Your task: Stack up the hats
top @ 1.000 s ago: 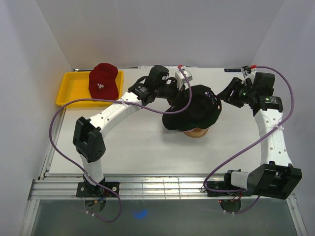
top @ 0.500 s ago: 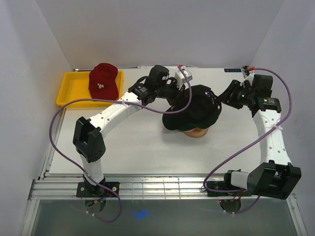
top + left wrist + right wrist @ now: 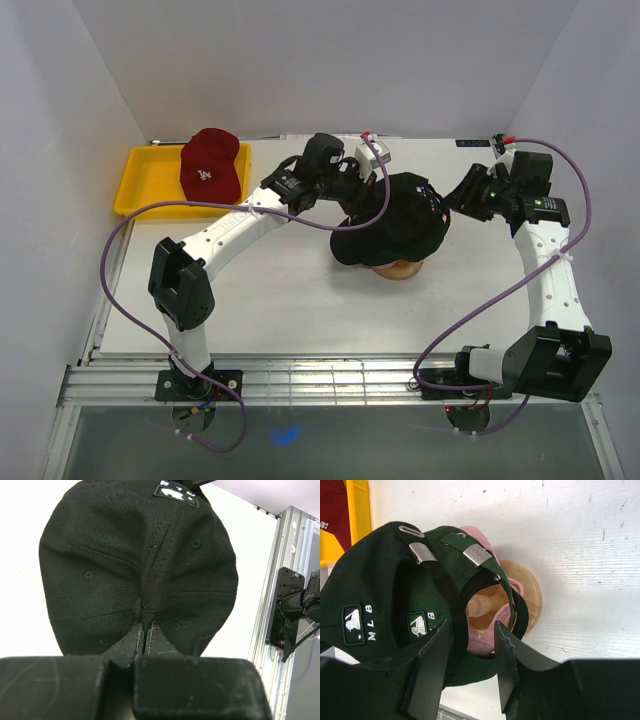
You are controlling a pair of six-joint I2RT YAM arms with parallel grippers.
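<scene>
A black cap (image 3: pixel 400 222) sits on top of the wooden stand (image 3: pixel 400 270) at the table's centre. My left gripper (image 3: pixel 352 196) is shut and pinches a fold of its crown (image 3: pixel 144 637). In the right wrist view the black cap (image 3: pixel 365 580) lies over a dark green cap (image 3: pixel 445 565) and a pink cap (image 3: pixel 490 635) on the stand (image 3: pixel 527 587). My right gripper (image 3: pixel 470 652) is open and empty behind the caps' back straps; it also shows in the top view (image 3: pixel 452 197). A red cap (image 3: pixel 212 165) lies in the yellow tray (image 3: pixel 150 180).
The yellow tray stands at the back left, against the left wall. White walls close in the table on the left, back and right. A metal rail runs along the near edge by the arm bases.
My right wrist has barely moved. The left arm and the caps have not moved.
</scene>
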